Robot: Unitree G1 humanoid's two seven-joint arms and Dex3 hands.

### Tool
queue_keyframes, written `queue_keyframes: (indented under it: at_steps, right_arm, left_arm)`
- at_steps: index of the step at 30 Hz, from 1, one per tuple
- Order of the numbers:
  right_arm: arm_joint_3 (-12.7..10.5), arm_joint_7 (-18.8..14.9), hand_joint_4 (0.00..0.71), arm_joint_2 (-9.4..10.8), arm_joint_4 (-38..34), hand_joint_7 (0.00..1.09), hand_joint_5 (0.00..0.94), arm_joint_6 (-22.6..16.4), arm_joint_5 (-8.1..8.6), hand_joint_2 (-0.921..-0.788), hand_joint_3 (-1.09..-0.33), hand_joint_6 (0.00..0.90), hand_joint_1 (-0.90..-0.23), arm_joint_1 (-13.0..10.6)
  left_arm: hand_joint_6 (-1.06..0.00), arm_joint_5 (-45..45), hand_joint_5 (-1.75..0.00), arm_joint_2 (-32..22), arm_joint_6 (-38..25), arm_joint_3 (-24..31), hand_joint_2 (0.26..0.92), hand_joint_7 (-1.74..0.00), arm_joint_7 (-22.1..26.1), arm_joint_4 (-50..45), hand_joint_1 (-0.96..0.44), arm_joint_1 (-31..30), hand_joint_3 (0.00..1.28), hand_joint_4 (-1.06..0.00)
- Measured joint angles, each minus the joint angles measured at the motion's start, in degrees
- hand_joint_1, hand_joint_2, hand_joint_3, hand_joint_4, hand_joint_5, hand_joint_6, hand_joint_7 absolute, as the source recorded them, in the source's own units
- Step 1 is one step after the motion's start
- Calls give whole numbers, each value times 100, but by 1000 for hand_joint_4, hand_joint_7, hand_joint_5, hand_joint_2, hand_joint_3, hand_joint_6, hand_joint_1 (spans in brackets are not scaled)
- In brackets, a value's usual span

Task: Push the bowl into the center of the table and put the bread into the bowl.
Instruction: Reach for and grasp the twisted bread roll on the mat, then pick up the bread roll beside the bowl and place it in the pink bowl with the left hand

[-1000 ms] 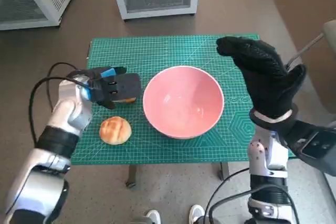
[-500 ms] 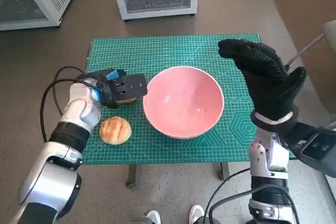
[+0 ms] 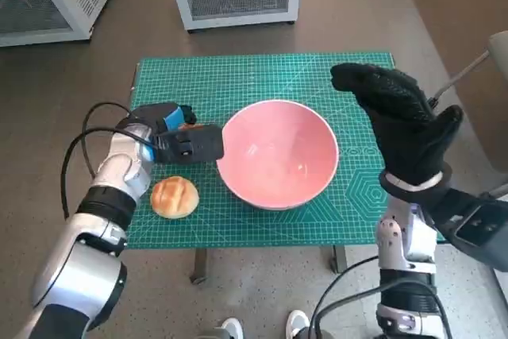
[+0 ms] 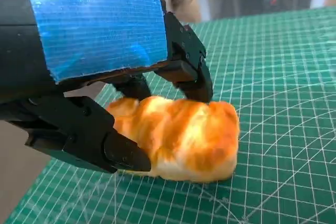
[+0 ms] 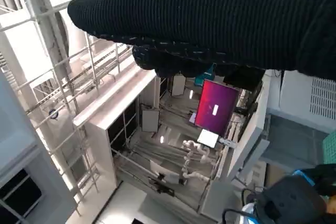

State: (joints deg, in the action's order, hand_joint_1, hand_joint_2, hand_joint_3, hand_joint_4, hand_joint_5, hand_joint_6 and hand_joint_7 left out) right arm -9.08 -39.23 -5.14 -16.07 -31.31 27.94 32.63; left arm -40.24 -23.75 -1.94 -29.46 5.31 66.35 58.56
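The left hand (image 3: 181, 139) grips a piece of bread (image 4: 181, 137) just beside the pink bowl (image 3: 277, 153), which sits mid-table; a second bun (image 3: 174, 197) lies near the table's front edge. The right hand (image 3: 401, 121) hovers open, holding nothing. The fingers (image 4: 191, 72) catch only the bread's edges, so it could slip out or snag the rim.

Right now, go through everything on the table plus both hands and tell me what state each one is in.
pink bowl: upright, empty, about mid-mat.
elongated bread piece: lying on the mat, left hand's fingers around it.
round bread roll: on the mat near the front edge, untouched.
left hand: low over the mat beside the bowl, gripping the elongated bread piece.
right hand: raised above the mat's right side, holding nothing.
green cutting mat: flat on the table.
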Motion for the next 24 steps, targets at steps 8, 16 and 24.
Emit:
queue_keyframes:
  at_steps: [8, 16, 24]
  right_arm:
    - [3, -19, 375, 0, 0, 674, 1, 1, 42, -921, -479, 98, -541, -2]
    - [5, -50, 371, 0, -12, 673, 0, 7, 109, -921, -479, 97, -540, -4]
    - [28, -53, 364, 1, -13, 678, 0, 47, 110, -921, -483, 93, -541, -8]
  left_arm:
    - [-620, 1, -1396, -69, 222, 14, 919, -1086, -135, 40, 1, 13, 137, -561]
    - [-571, 41, -1325, -165, 166, 99, 920, -1178, -37, -124, 1, 29, 137, -591]
    - [-592, 186, -1293, -501, -20, 418, 920, -1175, 208, -1274, 1, -41, 124, -599]
